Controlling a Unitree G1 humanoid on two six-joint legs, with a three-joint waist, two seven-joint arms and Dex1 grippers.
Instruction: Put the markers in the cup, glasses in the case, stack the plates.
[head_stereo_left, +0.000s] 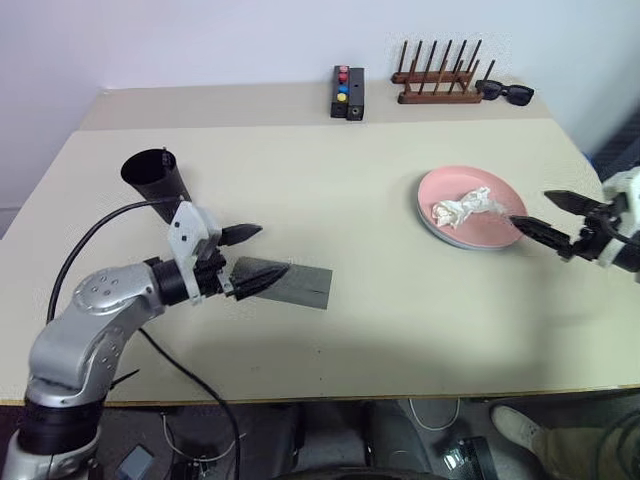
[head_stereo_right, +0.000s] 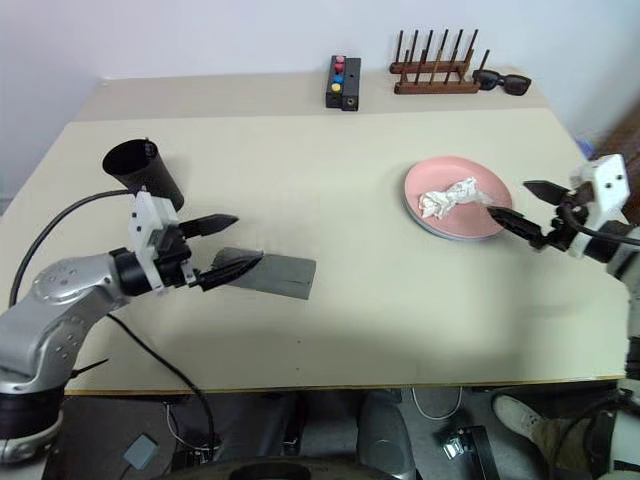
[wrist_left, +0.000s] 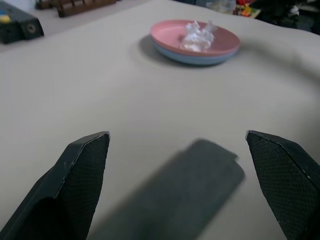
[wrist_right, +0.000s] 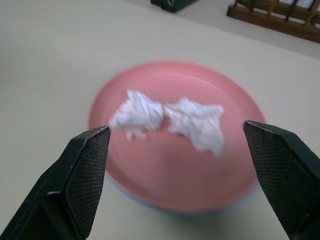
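Both my grippers (head_stereo_right: 222, 247) (head_stereo_right: 520, 205) hang apart and empty; plates (head_stereo_right: 455, 197) stacked, case (head_stereo_right: 285, 271) lying shut, so I judge the job finished.

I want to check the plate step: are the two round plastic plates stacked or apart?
Stacked: the pink round plastic plate sits on the light blue round plastic plate, whose rim shows beneath it. Crumpled white paper lies on top.

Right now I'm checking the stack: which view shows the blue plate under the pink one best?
The left wrist view: from its low angle, the blue plate shows as a clear band beneath the pink plate. The eye views show just a thin pale edge, and the right wrist view a blurred sliver.
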